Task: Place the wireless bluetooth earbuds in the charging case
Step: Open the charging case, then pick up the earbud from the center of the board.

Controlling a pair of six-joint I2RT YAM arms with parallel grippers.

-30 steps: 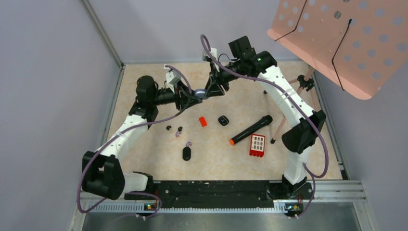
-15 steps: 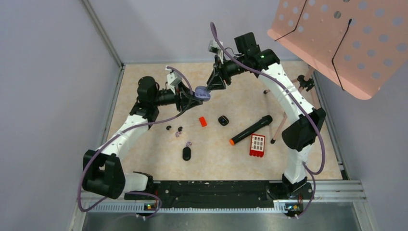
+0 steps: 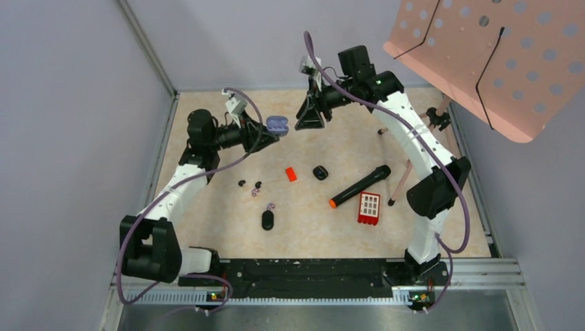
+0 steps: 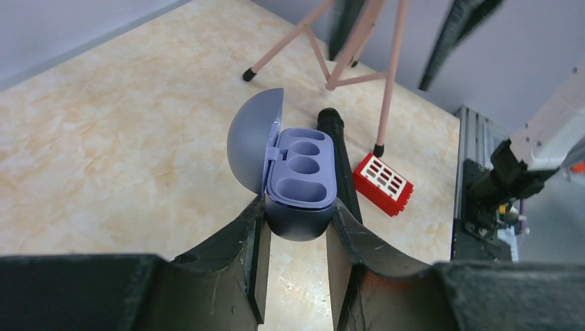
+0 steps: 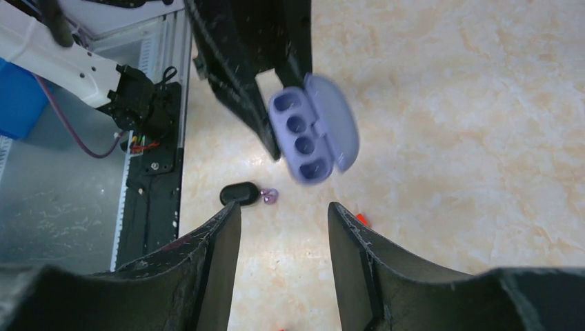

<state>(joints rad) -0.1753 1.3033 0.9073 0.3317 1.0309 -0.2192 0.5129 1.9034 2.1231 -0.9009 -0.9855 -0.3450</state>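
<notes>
The charging case (image 3: pixel 276 124) is lavender inside and dark blue outside, with its lid swung open. My left gripper (image 3: pixel 266 131) is shut on the case's lower half (image 4: pixel 301 207), and its empty sockets (image 4: pixel 303 162) face up. My left gripper (image 4: pixel 296 215) holds it above the table. My right gripper (image 3: pixel 310 118) hangs open to the right of the case, apart from it. In the right wrist view the case (image 5: pixel 314 134) shows beyond my open right gripper (image 5: pixel 283 210). Two black earbuds (image 3: pixel 242 183) (image 3: pixel 258 185) lie on the table, with small purple pieces (image 3: pixel 254 193) (image 3: pixel 270 205) nearby.
A black oval pod (image 3: pixel 268 220), a small red block (image 3: pixel 291 174), a black case-like lump (image 3: pixel 320 172), a black marker with an orange tip (image 3: pixel 359 186) and a red grid block (image 3: pixel 369 207) lie mid-table. A pink perforated board on a stand (image 3: pixel 497 48) overhangs the back right.
The case's lid has come open. My right gripper has let go, widened and barely moved. My left gripper has carried the case to the left.
</notes>
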